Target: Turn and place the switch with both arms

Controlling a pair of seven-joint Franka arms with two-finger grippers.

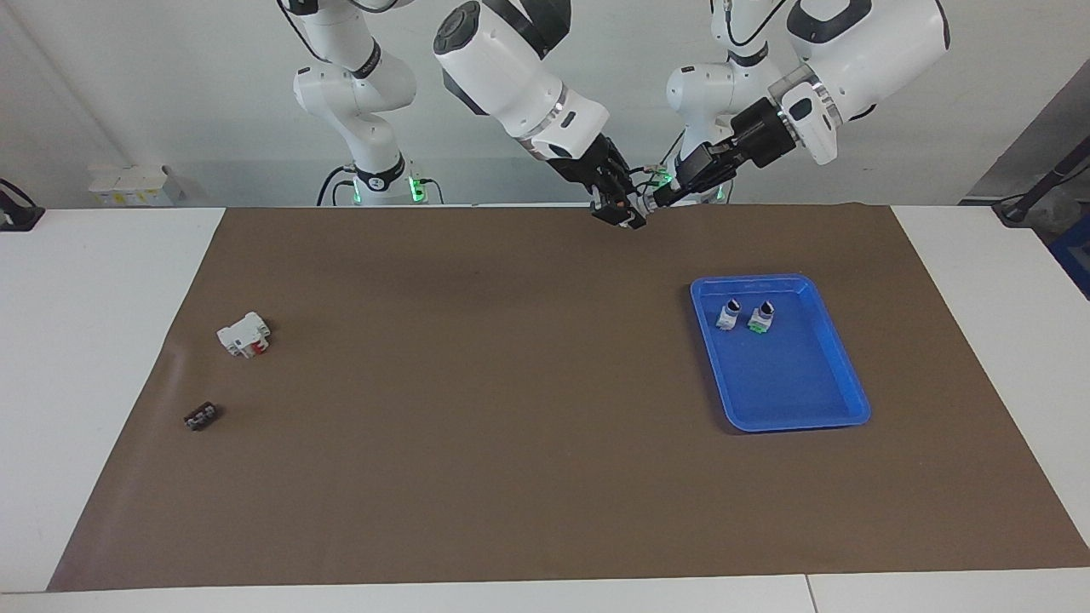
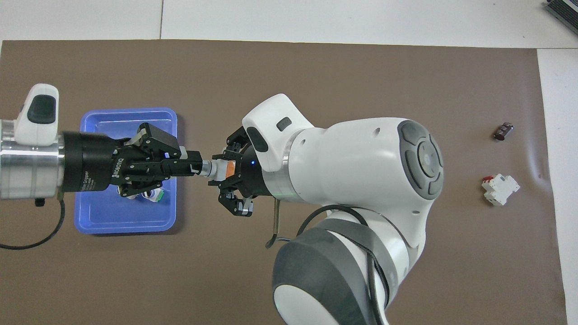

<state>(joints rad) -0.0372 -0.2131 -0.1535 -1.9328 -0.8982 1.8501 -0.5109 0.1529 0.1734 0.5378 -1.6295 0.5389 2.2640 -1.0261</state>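
The switch (image 1: 645, 203) is held in the air between both grippers, over the brown mat beside the blue tray. In the overhead view the switch (image 2: 216, 169) lies level, silver collar toward the left gripper and orange base toward the right gripper. My left gripper (image 1: 661, 197) (image 2: 197, 168) is closing on the knob end. My right gripper (image 1: 631, 216) (image 2: 220, 171) is shut on the body and base end. The knob is hidden by the left fingers.
The blue tray (image 1: 839, 409) (image 2: 128, 115) toward the left arm's end holds two more switches (image 1: 730, 315) (image 1: 762, 317), mostly covered by the left gripper in the overhead view. A white block with a red part (image 1: 245, 334) (image 2: 500, 188) and a small, stubby black part (image 1: 200, 416) (image 2: 503, 131) lie toward the right arm's end.
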